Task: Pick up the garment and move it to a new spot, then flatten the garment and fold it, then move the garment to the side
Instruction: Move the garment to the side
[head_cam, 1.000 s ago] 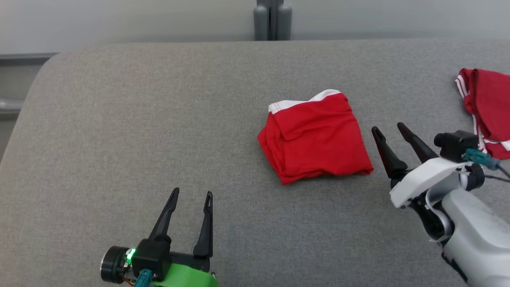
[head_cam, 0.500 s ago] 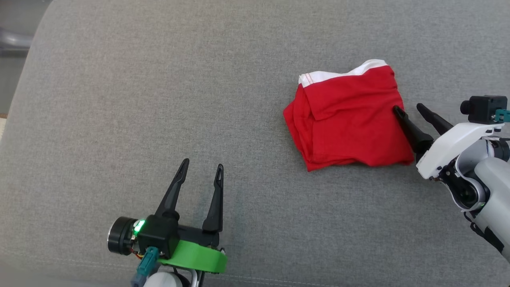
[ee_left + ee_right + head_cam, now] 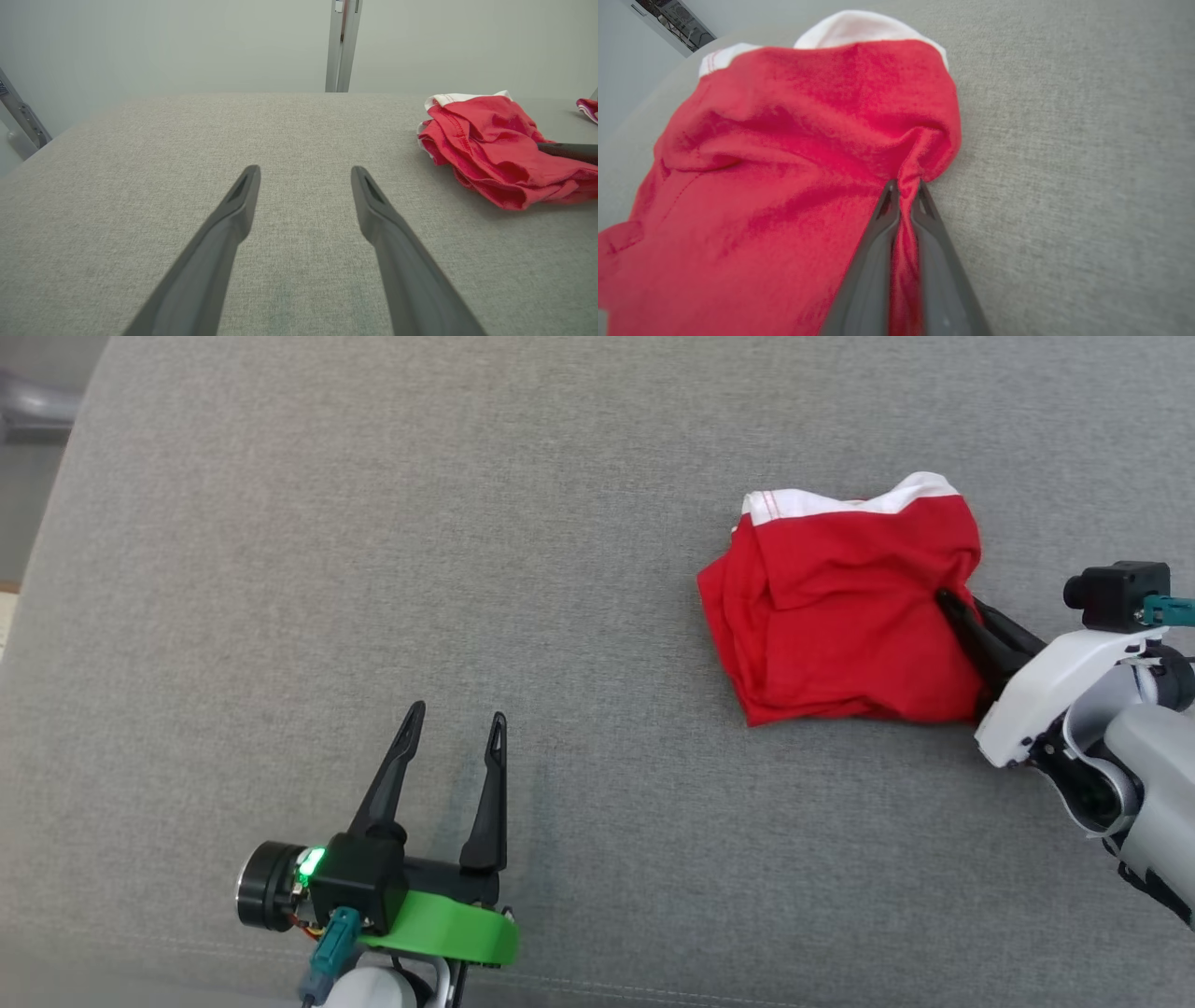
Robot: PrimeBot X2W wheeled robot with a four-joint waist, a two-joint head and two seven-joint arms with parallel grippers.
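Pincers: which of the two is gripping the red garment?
The right pincer, shut on the right edge of the red garment; the left pincer stands open, apart from it.

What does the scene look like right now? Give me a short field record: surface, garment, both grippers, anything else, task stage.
surface: grey woven fabric, flat
garment: red with a white band, folded into a compact packet, lying on the surface
right gripper: shut, pinching a fold at the garment's right edge
left gripper: open, holding nothing, well to the left of the garment
other item: second red cloth, at the far right of the left wrist view
task stage: garment gripped, not yet lifted
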